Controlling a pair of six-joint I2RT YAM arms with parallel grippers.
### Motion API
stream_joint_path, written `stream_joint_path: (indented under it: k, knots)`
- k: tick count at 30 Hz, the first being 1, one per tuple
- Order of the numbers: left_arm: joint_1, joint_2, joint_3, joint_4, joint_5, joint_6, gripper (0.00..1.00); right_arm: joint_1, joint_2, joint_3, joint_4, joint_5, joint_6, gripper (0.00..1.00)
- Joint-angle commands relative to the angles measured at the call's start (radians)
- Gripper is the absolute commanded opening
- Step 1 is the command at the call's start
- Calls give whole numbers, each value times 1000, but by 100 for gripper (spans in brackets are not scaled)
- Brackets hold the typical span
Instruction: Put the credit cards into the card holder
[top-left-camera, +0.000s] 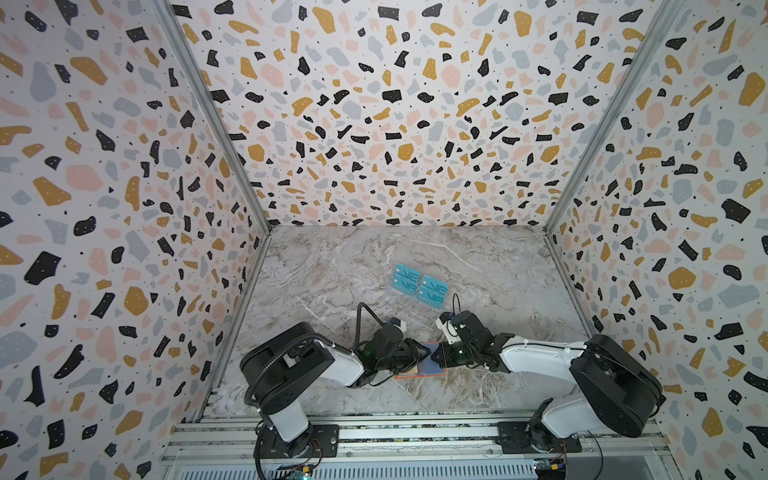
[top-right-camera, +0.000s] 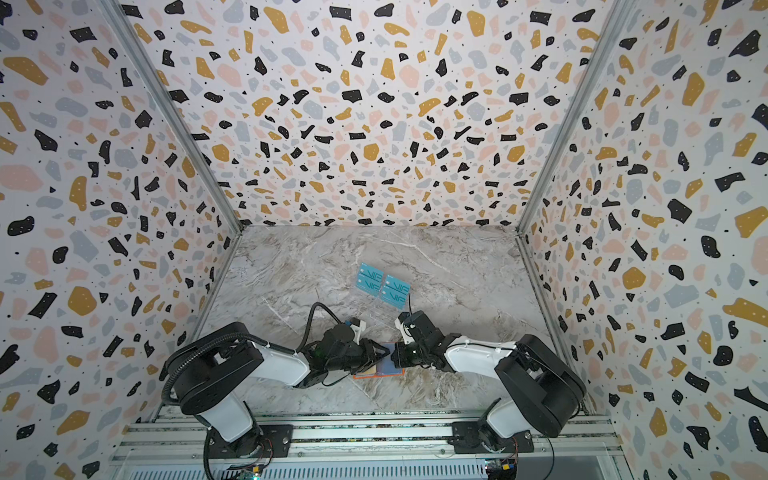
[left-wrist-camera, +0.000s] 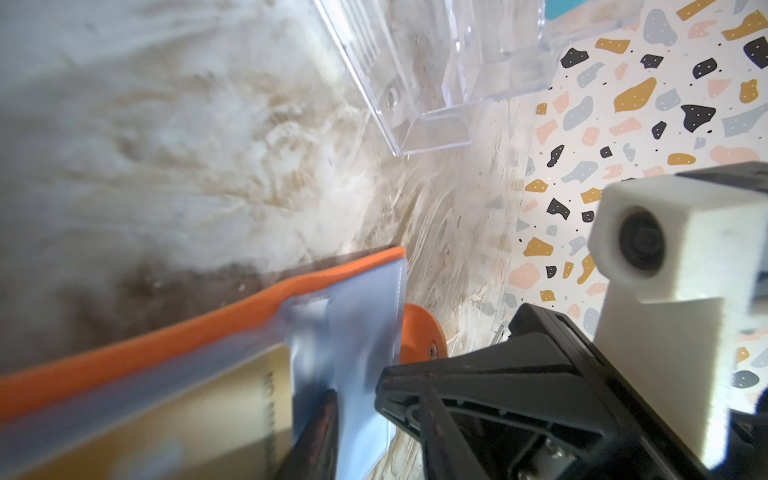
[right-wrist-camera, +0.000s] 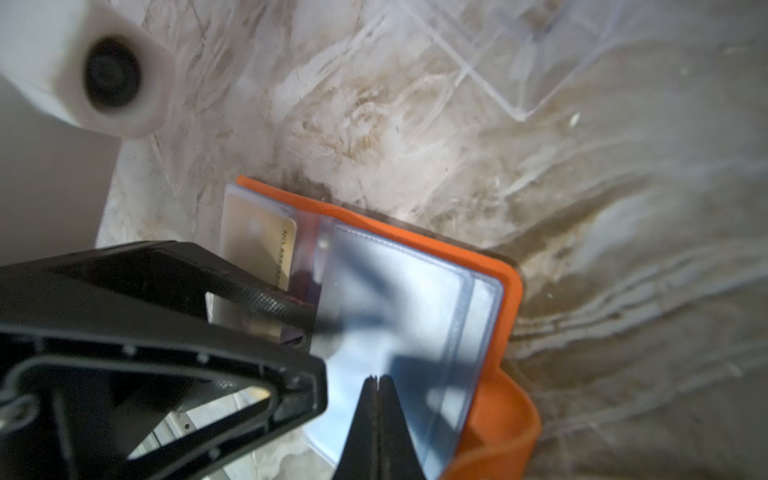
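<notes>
Top views: the card holder (top-left-camera: 419, 376) lies open at the centre of the desk's (top-left-camera: 332, 270) front edge. The left claw (top-left-camera: 426, 352) and right claw (top-left-camera: 439, 354) meet over it, apparently to work a sleeve. Teal credit cards (top-left-camera: 420, 284) stand in the acrylic rack (top-left-camera: 409, 315) mid-desk.

Left wrist: the cover is orange and leather-like, the sleeve (left-wrist-camera: 345, 332) glossy and flexible. A gold card (left-wrist-camera: 187, 415) sits under the film. The left claw is partly open.

Right wrist: the right claw is closed tight at the sleeve. Whether it pinches film is unclear.
</notes>
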Motion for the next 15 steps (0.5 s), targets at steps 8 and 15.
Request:
stream_joint_path:
  k: [8,15]
  knots:
    - [5,56,4,88,38,3,13,-13,-166,-24,-35,50,30,3]
    - [9,9,-9,64,19,9,0,-65,-119,-65,67,-99,42,3]
